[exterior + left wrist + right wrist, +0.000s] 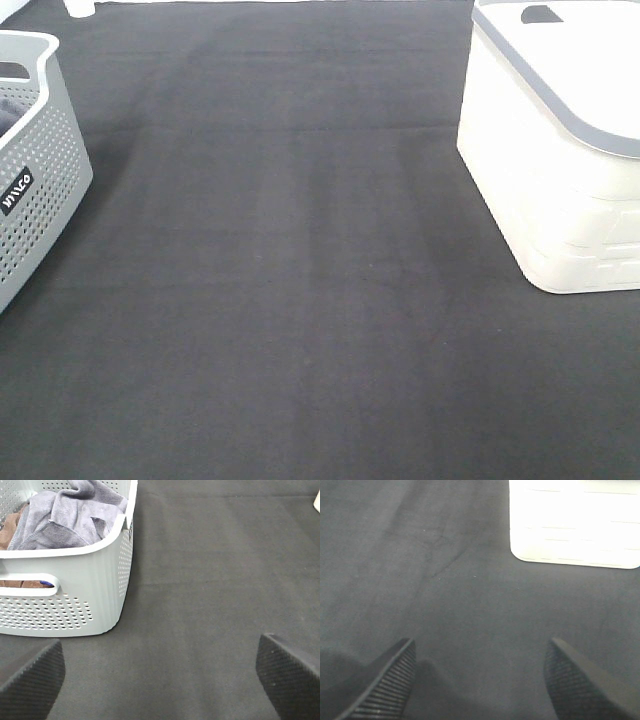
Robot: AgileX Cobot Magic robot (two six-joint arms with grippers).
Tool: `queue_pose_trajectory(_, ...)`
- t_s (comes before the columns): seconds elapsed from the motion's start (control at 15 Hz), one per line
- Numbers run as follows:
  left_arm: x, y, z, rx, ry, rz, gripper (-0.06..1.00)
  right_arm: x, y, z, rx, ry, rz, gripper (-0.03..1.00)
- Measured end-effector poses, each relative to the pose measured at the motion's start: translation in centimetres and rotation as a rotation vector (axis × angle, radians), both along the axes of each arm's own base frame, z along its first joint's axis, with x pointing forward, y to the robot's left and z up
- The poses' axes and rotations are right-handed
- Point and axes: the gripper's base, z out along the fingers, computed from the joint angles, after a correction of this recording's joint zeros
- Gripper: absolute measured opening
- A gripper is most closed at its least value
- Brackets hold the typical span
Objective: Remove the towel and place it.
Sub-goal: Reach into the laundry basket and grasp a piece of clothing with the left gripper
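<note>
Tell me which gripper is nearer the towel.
Left. The left gripper, open, faces the perforated basket holding the towel. The right gripper, open, faces the white bin on the opposite side of the black table covering.

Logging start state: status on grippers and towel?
Left gripper open, right gripper open, both empty. Towel bunched in perforated basket. Nothing blocking it.

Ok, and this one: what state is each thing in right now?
perforated basket, upright, cloths inside
towel, crumpled in that basket, not gripped
brown cloth, in the same basket, partly under the towel
white bin, upright, contents not visible
left gripper, jaws open, empty
right gripper, jaws open, empty
</note>
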Motion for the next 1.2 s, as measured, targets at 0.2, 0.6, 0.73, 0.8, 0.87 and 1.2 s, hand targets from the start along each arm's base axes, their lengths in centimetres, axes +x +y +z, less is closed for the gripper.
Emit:
queue_pose_trajectory(0.2, 0.0, 0.0, 0.0, 0.0, 0.0, 0.0, 0.98, 0.0, 0.0, 0.0, 0.0, 0.0, 0.0, 0.7)
queue_pose_trajectory(0.6, 0.0, 0.0, 0.0, 0.0, 0.0, 0.0, 0.98, 0.0, 0.0, 0.0, 0.0, 0.0, 0.0, 0.7)
queue_pose_trajectory(0.73, 0.0, 0.0, 0.0, 0.0, 0.0, 0.0, 0.98, 0.0, 0.0, 0.0, 0.0, 0.0, 0.0, 0.7)
queue_pose_trajectory(0.8, 0.0, 0.0, 0.0, 0.0, 0.0, 0.0, 0.98, 0.0, 0.0, 0.0, 0.0, 0.0, 0.0, 0.7)
queue_pose_trajectory(0.87, 0.0, 0.0, 0.0, 0.0, 0.0, 0.0, 0.98, 0.0, 0.0, 0.0, 0.0, 0.0, 0.0, 0.7)
queue_pose_trajectory(1.2, 0.0, 0.0, 0.0, 0.0, 0.0, 0.0, 0.98, 0.0, 0.0, 0.0, 0.0, 0.0, 0.0, 0.7)
